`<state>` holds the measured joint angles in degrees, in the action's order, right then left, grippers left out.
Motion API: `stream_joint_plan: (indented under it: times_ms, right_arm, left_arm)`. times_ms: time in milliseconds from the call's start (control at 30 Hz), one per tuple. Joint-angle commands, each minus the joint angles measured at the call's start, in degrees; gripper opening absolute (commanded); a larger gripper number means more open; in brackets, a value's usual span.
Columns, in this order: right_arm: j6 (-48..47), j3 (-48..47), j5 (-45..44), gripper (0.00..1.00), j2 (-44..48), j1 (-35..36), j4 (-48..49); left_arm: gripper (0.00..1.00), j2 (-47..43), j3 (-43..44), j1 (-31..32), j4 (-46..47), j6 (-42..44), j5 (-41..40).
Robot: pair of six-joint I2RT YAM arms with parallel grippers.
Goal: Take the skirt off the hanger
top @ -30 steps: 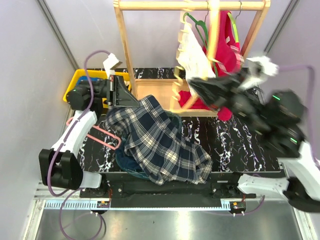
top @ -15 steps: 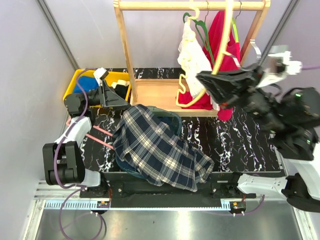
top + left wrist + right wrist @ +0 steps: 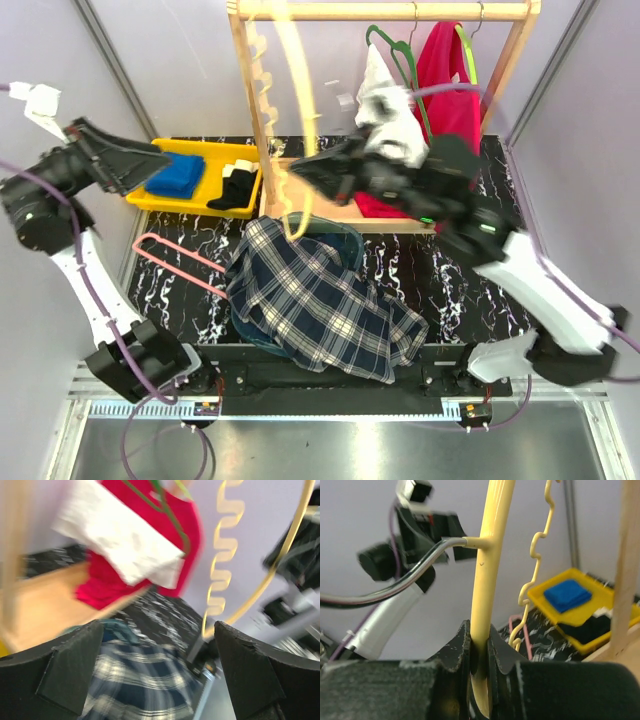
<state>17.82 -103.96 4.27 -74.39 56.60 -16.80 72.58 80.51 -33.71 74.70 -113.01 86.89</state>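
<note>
Pinching the yellow hanger (image 3: 495, 540) low on its bar, the right gripper (image 3: 480, 655) has its two pads pressed tight against the yellow tube, with no gap on either side. That grip near the bottom lets the arm stand the hanger upright, its wavy edge and metal hook well above the fingers. From above, the arm reaches across to the rack (image 3: 250, 100), holding the hanger just beside the left post. Nothing hangs from the hanger: it looks bare.

The skirt (image 3: 320, 300), a blue plaid, lies in a loose heap on the table (image 3: 470, 280) near the front edge, spread over a dark teal basket and apart from the yellow hanger. Lying as it does, it seems to be off the hanger already, so the main step looks done. What is left is probably parking the hanger, perhaps on the rail.

The left gripper (image 3: 159, 630) is spread wide with nothing between its fingers. Its arm is lifted high at the far left, likely to keep out of the right arm's way.

A pink hanger (image 3: 185, 262) lies flat on the table left of the skirt. Swinging the yellow hanger near the post risks snagging the red top (image 3: 450, 70) or the white one (image 3: 385, 100) on the rail.
</note>
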Motion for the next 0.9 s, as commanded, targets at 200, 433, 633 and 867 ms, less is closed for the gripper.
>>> stream_joint_plan:
  times_ms: [200, 433, 633, 867]
  right_arm:
    - [11.9, -11.3, 17.2, 0.00, -22.3, -0.3, 6.9]
    - [22.5, -18.6, 26.3, 0.00, -39.6, -0.3, 13.2]
    - [33.0, -28.1, 36.3, 0.00, -55.8, 0.0, 20.1]
    - [35.9, -29.4, 44.8, 0.00, -62.6, -0.4, 20.6]
  left_arm:
    - [0.99, -5.3, -4.3, -16.4, 19.7, -2.2, 9.6]
    - [0.99, -9.0, -5.6, -17.6, 15.1, -0.5, 9.5]
    - [0.99, -10.3, -5.3, -17.6, 11.5, 1.4, 9.5]
    - [0.99, -10.5, -4.8, -18.0, 10.1, 1.9, 9.5]
